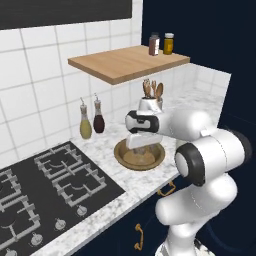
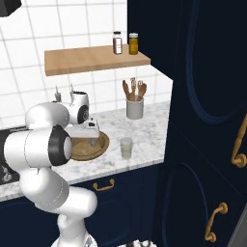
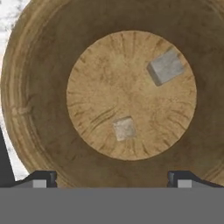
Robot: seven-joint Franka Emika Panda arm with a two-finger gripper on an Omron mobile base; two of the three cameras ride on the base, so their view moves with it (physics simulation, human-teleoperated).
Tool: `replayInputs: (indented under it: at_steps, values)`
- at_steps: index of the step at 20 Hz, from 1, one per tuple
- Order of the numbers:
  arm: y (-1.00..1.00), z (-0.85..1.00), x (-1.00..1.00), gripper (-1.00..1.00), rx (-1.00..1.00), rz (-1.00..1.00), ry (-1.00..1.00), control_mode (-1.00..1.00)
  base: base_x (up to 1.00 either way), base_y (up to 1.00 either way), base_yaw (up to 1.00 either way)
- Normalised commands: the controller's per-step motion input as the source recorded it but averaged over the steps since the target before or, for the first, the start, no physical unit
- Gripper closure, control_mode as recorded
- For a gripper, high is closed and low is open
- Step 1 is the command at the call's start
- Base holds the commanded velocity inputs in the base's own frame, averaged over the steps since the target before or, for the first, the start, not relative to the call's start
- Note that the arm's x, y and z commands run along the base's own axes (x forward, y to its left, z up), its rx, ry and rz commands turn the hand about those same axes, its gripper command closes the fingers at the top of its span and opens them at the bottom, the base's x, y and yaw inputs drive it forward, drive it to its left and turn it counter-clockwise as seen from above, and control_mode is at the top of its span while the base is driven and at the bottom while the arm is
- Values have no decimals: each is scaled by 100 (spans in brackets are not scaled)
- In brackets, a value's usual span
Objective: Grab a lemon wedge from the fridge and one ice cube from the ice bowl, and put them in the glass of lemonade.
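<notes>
Nearest the left base camera is the arm's white shoulder; past it the gripper hangs straight over the ice bowl, which sits on the marble counter between the hob and the utensil holder. From here I cannot see into the bowl or tell how the jaws stand. Two bottles stand by the wall and two jars on the wooden shelf. From the right base camera the gripper again sits above the bowl, and one glass of lemonade stands just beside the bowl on its right, apart from it; the drop-off looks like a short swing that way. Neither fridge nor lemon wedge can be made out here. Looking down from the hand, the gripper is spread wide and holds nothing, each fingertip low at one side. Two cubes lie on the bowl's flat floor: one ice cube lies just ahead of the gap between the tips, nearly centred, its faces slightly turned against the jaw line; the other cube lies farther off, toward the upper right. I judge the near one the natural pick, a straight descent with little sideways correction.
</notes>
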Motion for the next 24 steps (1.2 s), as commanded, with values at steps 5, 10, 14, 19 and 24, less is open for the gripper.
replayInputs:
  at_steps: [5, 10, 14, 19, 24]
  values:
    - [0, -34, -5, -100, 0, 0, -12, -100, 0, 0, 0]
    - [-1, -13, 0, -100, -1, 0, 1, -100, 0, 0, 0]
    - [0, -13, 1, -100, -2, 0, 2, -100, 0, 0, 0]
    - [0, -9, 0, -100, -1, 0, 3, -100, 0, 0, 0]
    - [0, -5, 7, -100, 0, 0, 0, -100, 0, 0, 0]
